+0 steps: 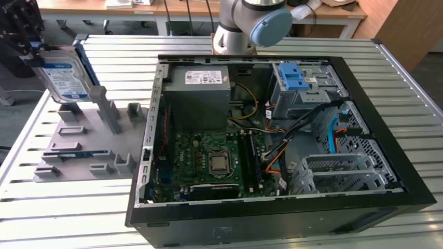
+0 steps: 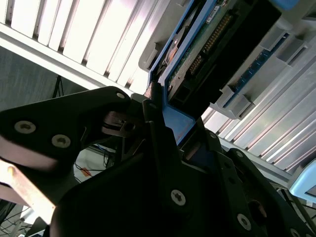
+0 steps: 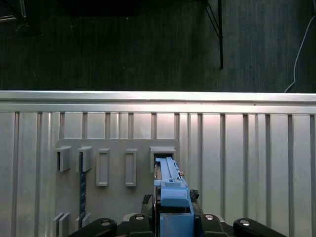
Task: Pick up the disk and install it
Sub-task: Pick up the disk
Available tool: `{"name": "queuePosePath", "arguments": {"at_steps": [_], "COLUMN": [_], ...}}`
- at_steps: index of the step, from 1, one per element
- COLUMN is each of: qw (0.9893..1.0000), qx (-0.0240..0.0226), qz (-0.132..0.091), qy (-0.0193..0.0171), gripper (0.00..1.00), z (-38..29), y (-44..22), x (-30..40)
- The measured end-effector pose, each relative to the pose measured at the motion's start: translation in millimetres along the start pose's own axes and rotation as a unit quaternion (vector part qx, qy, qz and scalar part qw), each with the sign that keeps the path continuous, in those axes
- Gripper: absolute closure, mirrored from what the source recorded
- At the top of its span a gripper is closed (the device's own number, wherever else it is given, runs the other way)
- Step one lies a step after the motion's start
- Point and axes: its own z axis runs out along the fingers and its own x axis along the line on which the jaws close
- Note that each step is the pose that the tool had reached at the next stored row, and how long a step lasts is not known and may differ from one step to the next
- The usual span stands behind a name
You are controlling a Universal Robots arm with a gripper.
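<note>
Slatted metal bench (image 1: pixel 118 52), with desks (image 1: pixel 90 8) behind it, carries the work. At its corner on the exterior view's left the end effector (image 2: pixel 170 121) is clenched on the blue frame of the disk (image 1: pixel 64 78). The disk stands upright from the grasp, long axis near vertical, its lower end at or just above a slot of the grey holder (image 1: pixel 83 140); whether it is clear cannot be told. The open case (image 1: pixel 277 218) lies toward the exterior view's right, its blue-latched cage (image 1: pixel 304 88) at the far corner, well apart from the disk.
</note>
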Motion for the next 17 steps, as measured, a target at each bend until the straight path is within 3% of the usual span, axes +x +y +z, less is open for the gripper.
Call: {"name": "queuePosePath", "arguments": {"at_steps": [17], "qw": [1.0], "qx": [0.0], "qz": [0.0], "qy": [0.0], "gripper": [0.64], "z": [-6.9], "y": [0.1], "x": [-0.1]}}
